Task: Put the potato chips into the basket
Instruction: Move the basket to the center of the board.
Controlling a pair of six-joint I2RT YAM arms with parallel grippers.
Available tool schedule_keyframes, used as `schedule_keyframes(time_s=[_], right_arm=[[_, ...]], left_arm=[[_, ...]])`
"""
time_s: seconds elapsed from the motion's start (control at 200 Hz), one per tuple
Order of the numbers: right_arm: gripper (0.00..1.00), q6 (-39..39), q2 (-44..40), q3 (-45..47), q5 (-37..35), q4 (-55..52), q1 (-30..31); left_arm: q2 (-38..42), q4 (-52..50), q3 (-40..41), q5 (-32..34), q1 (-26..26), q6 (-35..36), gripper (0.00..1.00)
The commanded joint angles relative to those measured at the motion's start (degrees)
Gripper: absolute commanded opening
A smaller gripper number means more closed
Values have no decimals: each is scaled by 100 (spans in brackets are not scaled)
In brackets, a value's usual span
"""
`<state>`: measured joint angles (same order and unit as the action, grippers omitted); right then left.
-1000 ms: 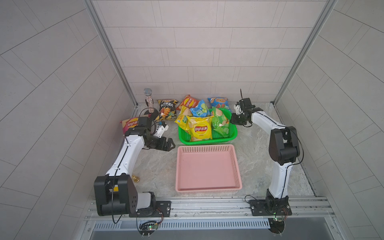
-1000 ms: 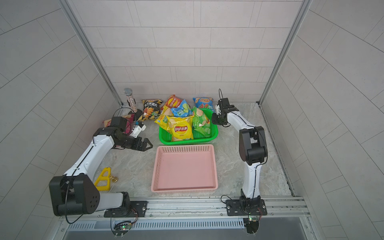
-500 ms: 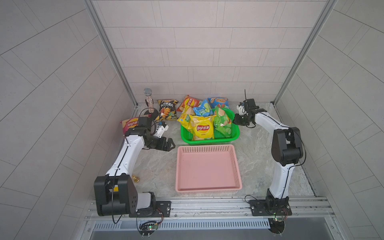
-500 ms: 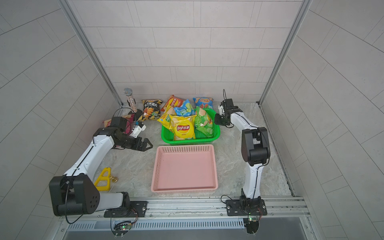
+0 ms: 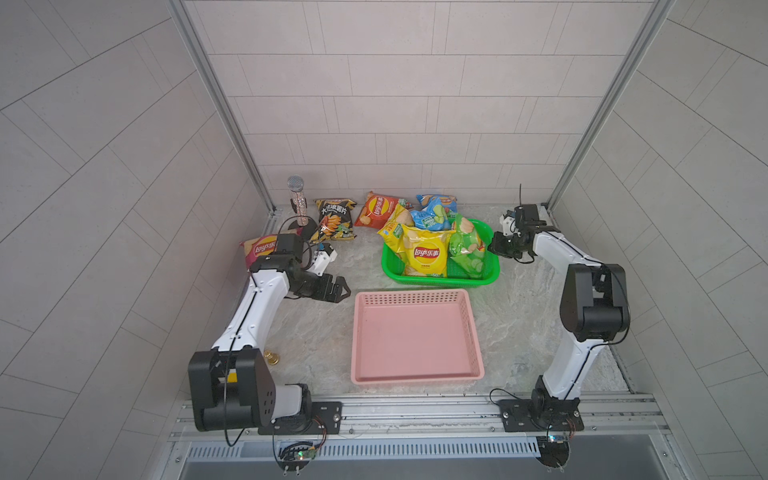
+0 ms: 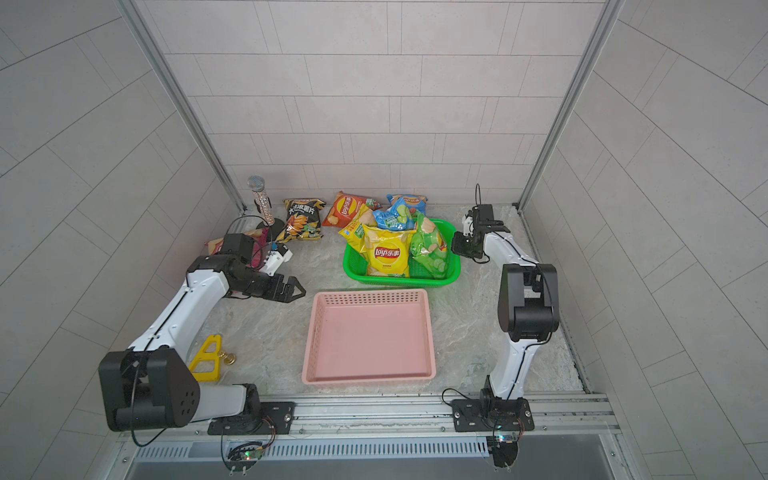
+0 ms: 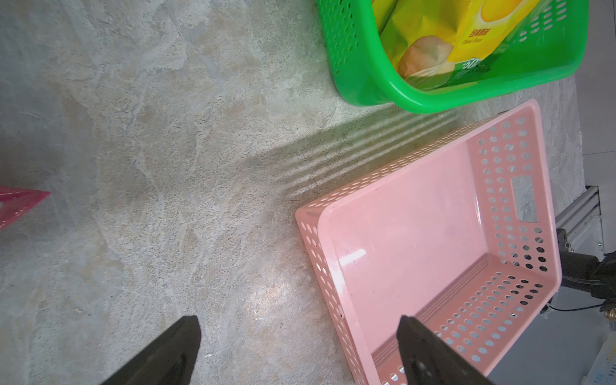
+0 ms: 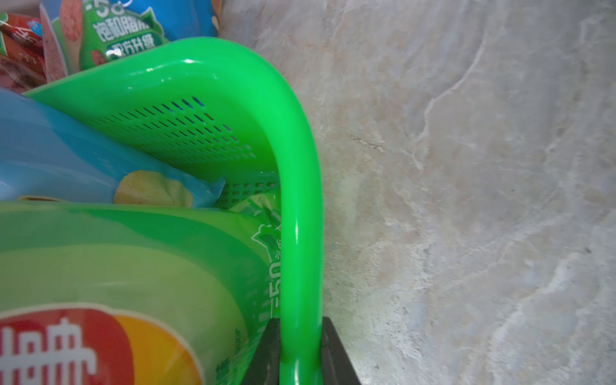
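Roughly half done: green perforated plastic basket (image 5: 436, 281) held several glossy chip bags (image 5: 428, 253); black bag (image 5: 332, 218), orange-red bag (image 5: 376, 210), magenta bag (image 5: 259, 248) lay outside. Right gripper (image 8: 300, 336) clenched its rim; left gripper (image 7: 298, 321) gaped empty.

Marbled tabletop (image 5: 519, 316) carries green basket (image 5: 440, 283), pink basket (image 5: 415, 377), microphone (image 5: 297, 203) (upright) and loose chip bags (image 5: 376, 210).

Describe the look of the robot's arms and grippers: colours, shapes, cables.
The left arm and right arm have smooth white links between bulky black joint housings, with a thin black cable along each link. The left gripper and right gripper are black, with tapered wedge fingers. A white block sits at each wrist.
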<state>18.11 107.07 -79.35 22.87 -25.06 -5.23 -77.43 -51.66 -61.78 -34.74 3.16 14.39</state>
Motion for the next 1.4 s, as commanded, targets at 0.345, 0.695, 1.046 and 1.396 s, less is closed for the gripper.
schedule_keyframes(time_s=[0.345,0.695,1.046,1.396], right_arm=[[0,1330,-878,1335,-457,1018,-1269],[0,1615,-1320,1963,-667,1344,-2012],[36,1610,-2144,2274,-859,1191,-1890],[57,1552,-3773,2322,-1194,129,-1425]], left_arm=[[-44,30,23,-59,30,-7,100],[-44,34,34,-69,29,0,100],[-34,42,34,-128,31,2,100],[-33,42,43,-139,29,67,100]])
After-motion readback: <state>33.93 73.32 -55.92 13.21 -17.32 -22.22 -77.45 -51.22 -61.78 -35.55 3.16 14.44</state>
